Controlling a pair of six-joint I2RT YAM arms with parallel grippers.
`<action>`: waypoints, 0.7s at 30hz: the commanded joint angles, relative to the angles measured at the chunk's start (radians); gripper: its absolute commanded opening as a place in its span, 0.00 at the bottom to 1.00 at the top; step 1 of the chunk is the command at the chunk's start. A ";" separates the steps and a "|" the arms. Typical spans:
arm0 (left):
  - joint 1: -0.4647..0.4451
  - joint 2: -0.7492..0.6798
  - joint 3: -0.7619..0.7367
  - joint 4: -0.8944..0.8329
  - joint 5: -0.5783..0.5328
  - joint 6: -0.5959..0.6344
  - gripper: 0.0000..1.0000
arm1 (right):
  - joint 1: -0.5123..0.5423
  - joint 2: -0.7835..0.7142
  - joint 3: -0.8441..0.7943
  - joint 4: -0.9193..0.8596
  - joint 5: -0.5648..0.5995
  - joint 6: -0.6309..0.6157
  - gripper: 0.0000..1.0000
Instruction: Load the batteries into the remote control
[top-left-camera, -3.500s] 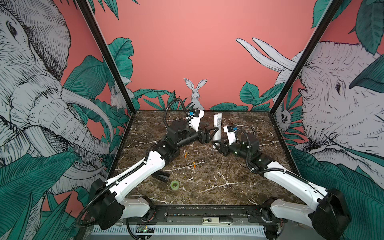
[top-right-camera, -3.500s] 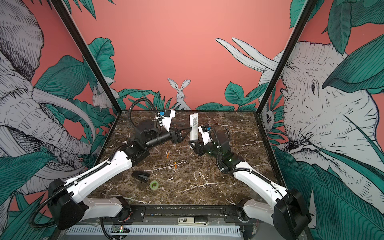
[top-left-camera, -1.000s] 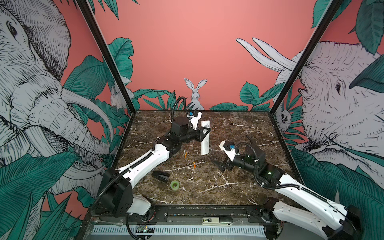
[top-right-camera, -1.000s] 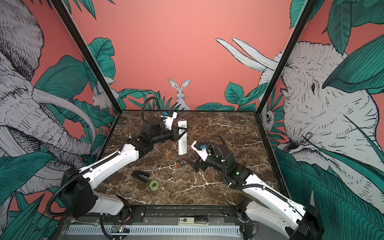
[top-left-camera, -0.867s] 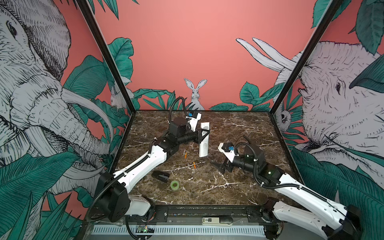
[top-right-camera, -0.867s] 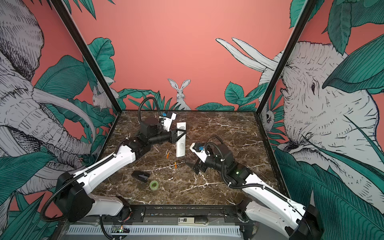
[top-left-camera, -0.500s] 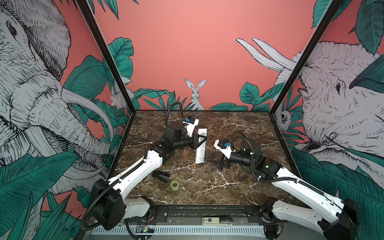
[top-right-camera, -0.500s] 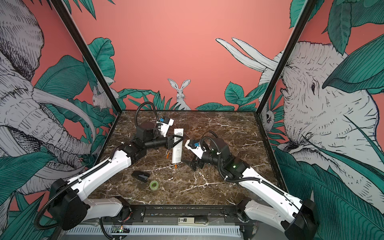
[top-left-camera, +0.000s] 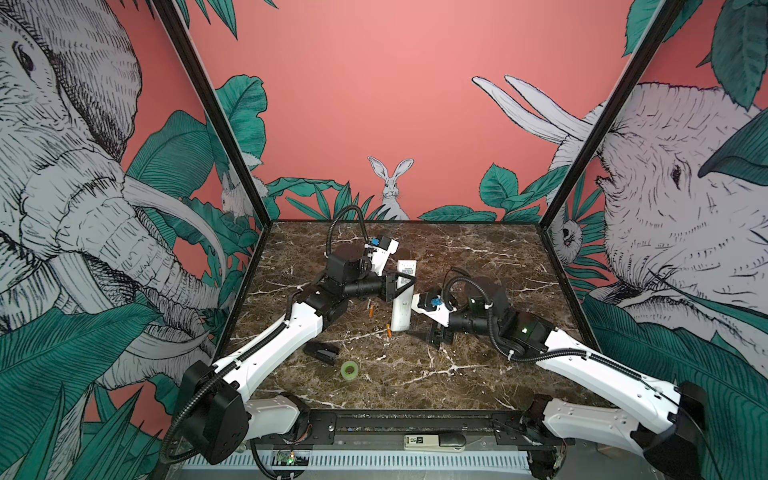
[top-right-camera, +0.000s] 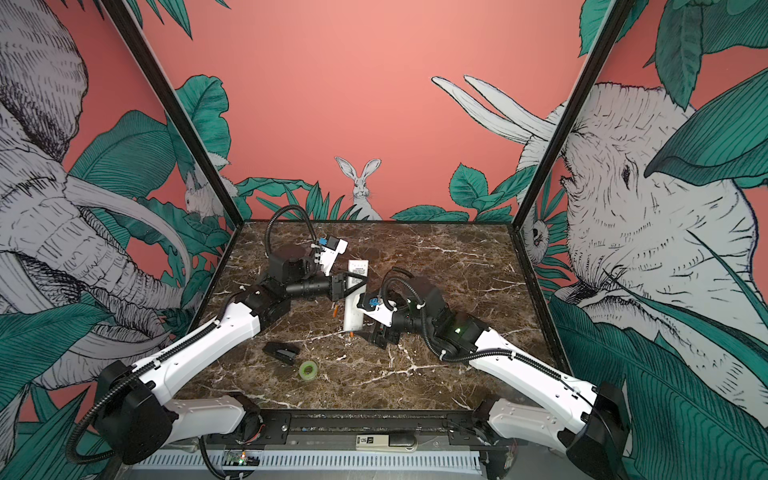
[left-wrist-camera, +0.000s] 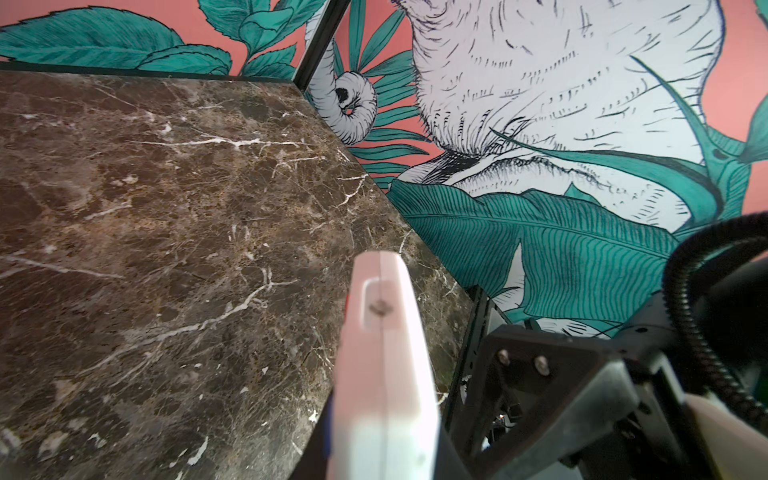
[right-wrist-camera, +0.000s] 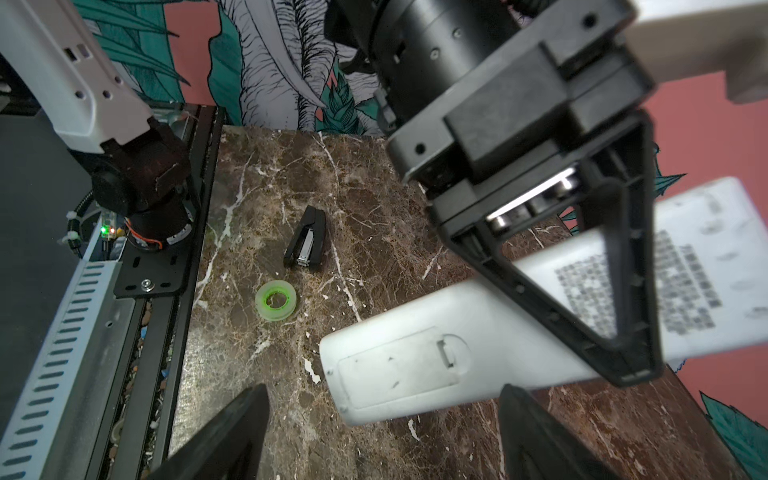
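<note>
White arm shells (top-left-camera: 291, 336), black joints (top-left-camera: 216, 411), ribbed black cables (top-left-camera: 349, 207), triangular black left pincer (top-left-camera: 405, 284).

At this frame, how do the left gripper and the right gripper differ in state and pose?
The left gripper is shut on the remote control, clamping it around its upper half. The right gripper stands wide open and holds nothing. The left gripper also sits higher up the remote control, while the right gripper is lower, facing the end with the battery cover. Shared: both are black and both are at the same remote control.
</note>
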 joint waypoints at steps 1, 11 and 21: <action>0.006 -0.005 -0.019 0.046 0.063 -0.023 0.00 | 0.014 0.001 0.023 -0.003 0.021 -0.053 0.87; 0.006 0.014 -0.040 0.100 0.089 -0.067 0.00 | 0.058 0.048 0.034 0.002 0.122 -0.097 0.83; 0.006 0.016 -0.040 0.105 0.091 -0.075 0.00 | 0.075 0.072 0.035 -0.004 0.154 -0.100 0.79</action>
